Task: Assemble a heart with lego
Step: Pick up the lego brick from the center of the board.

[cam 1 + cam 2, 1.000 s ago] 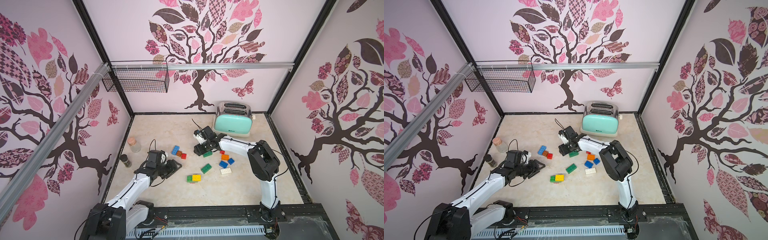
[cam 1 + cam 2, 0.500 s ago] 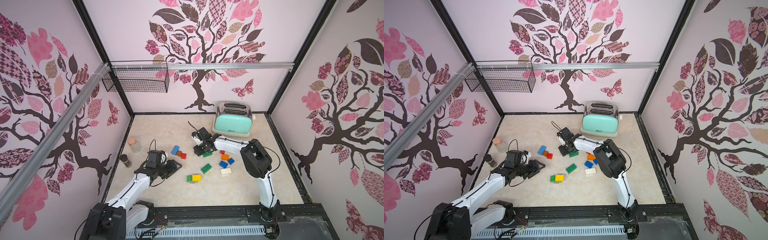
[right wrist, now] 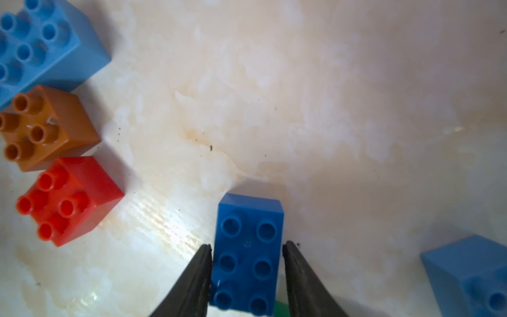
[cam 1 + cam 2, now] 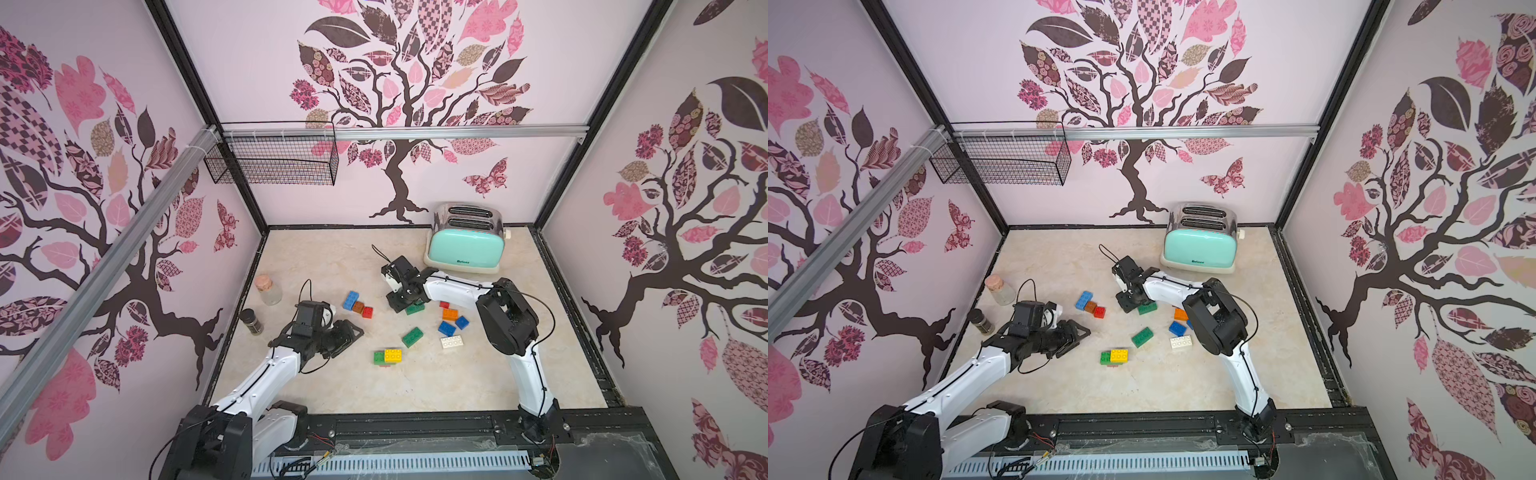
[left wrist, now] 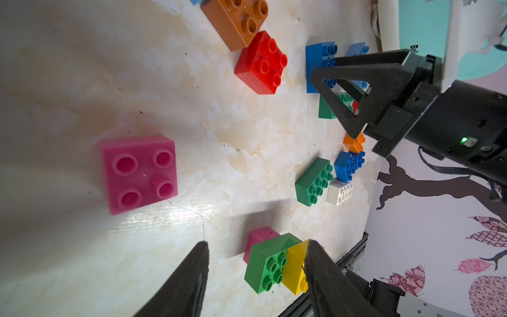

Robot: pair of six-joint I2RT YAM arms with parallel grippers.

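Observation:
My right gripper [image 3: 247, 247] has both fingers against the long sides of a dark blue brick [image 3: 248, 241] standing on the table, with a green brick [image 4: 415, 308] just in front of it. Both top views show this gripper [image 4: 401, 301] [image 4: 1130, 302] right of a row of light blue [image 4: 351, 300], brown [image 4: 358, 307] and red [image 4: 367, 312] bricks. My left gripper [image 5: 256, 247] [image 4: 349, 332] is open and holds nothing. Before it lie a pink brick [image 5: 138, 173] and a green-and-yellow stack [image 4: 387, 356] on a pink piece.
Loose green [image 4: 412, 336], white [image 4: 453, 341], blue [image 4: 446, 328] and orange [image 4: 450, 313] bricks lie near the right arm. A mint toaster [image 4: 465, 245] stands at the back right. A jar [image 4: 269, 289] and a dark shaker [image 4: 251, 321] stand along the left wall.
The right gripper's jaws have closed in onto the dark blue brick and the right arm's elbow has swung left. The left arm has not moved.

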